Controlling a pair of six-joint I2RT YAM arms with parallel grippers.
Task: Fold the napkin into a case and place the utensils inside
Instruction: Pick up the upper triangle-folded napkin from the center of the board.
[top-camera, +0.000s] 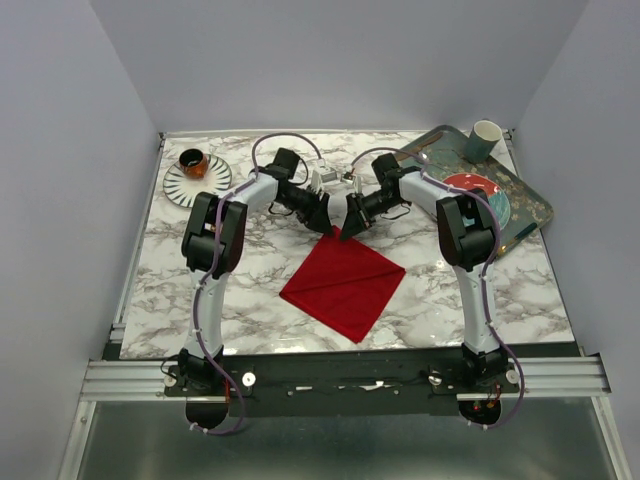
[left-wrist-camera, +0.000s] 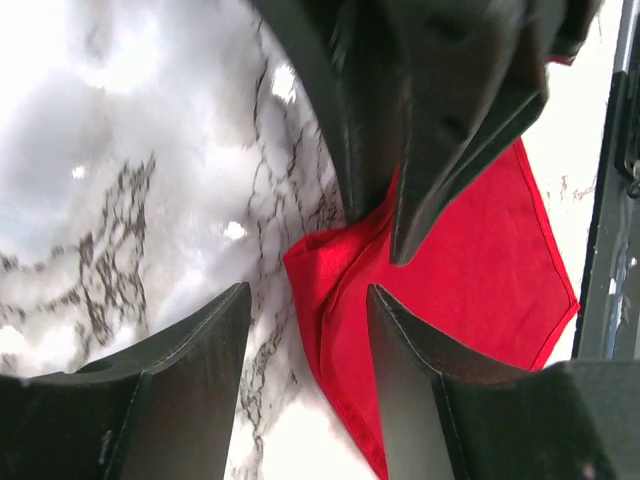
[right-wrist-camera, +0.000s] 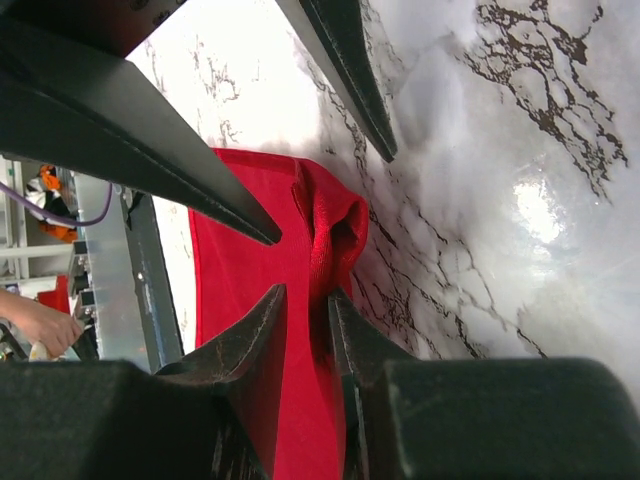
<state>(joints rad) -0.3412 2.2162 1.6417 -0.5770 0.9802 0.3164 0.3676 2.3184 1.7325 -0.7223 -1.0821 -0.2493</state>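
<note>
The red napkin (top-camera: 343, 283) lies flat on the marble table, folded into a diamond. Both grippers meet at its far corner. My right gripper (right-wrist-camera: 307, 295) is shut on that corner, and the cloth (right-wrist-camera: 325, 225) bunches up in a fold between its fingers. My left gripper (left-wrist-camera: 308, 295) stands open just over the same corner (left-wrist-camera: 330, 270), one finger above bare marble and the other above the cloth, pinching nothing. In the top view the left gripper (top-camera: 322, 214) and right gripper (top-camera: 347, 229) almost touch. A small shiny piece (top-camera: 330, 180) lies behind them, too small to name.
At the back right, a dark green tray (top-camera: 530, 205) carries a round red patterned plate (top-camera: 478, 192) and a pale green cup (top-camera: 485, 140). A white striped plate (top-camera: 197, 180) with a small brown cup stands at the back left.
</note>
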